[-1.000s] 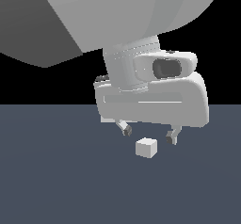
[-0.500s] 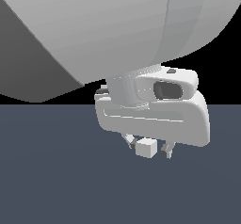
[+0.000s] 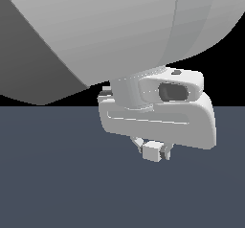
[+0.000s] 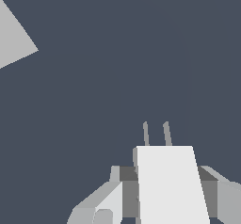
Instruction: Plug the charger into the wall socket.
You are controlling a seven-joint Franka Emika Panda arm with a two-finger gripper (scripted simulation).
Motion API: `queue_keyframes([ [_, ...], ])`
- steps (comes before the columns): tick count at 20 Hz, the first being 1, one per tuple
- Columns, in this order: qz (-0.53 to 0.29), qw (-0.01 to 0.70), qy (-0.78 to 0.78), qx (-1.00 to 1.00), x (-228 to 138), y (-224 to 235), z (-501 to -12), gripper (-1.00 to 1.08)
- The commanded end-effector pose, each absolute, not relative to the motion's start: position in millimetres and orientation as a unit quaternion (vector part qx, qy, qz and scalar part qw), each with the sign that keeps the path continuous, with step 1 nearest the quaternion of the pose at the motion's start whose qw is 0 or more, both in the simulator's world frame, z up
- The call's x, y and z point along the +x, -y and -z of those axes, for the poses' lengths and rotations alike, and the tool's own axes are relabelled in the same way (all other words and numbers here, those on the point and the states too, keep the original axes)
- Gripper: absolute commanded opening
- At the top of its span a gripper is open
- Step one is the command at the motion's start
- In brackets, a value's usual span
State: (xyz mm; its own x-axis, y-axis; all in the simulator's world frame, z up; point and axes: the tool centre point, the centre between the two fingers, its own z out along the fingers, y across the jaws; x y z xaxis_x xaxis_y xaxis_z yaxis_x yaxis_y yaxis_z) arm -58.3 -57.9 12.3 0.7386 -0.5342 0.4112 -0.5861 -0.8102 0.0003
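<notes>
Exterior view: claw (image 3: pixel 154 148) low over the dark bench (image 3: pixel 57 184), big white arm link filling the upper frame. Small white charger (image 3: pixel 152 151) sits between the fingers, one finger (image 3: pixel 166 151) flush against its side on the exterior view's right, other finger mostly hidden behind it. Whether the block rests on the bench or is just off it, cannot tell. Wrist view: claw (image 4: pixel 164 190) pinching charger (image 4: pixel 169 185), grey fingers (image 4: pixel 128 192) pressed on both flanks, two thin grey prongs (image 4: pixel 165 133) sticking out from the block's far end. Pale slab corner (image 4: pixel 14 37) at frame edge, well apart from charger; unclear what it is.
</notes>
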Motion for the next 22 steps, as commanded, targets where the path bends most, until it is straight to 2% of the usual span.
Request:
queue_keyframes([
  [1, -0.2, 0.065, 0.3, 0.93, -58.1, 57.3, -12.4, -1.0],
  [10, -0.205, 0.055, 0.252, 0.944, -53.1, 49.3, -26.6, -1.0],
  [22, -0.214, 0.024, 0.1, 0.971, -43.7, 21.9, -70.3, -1.0],
])
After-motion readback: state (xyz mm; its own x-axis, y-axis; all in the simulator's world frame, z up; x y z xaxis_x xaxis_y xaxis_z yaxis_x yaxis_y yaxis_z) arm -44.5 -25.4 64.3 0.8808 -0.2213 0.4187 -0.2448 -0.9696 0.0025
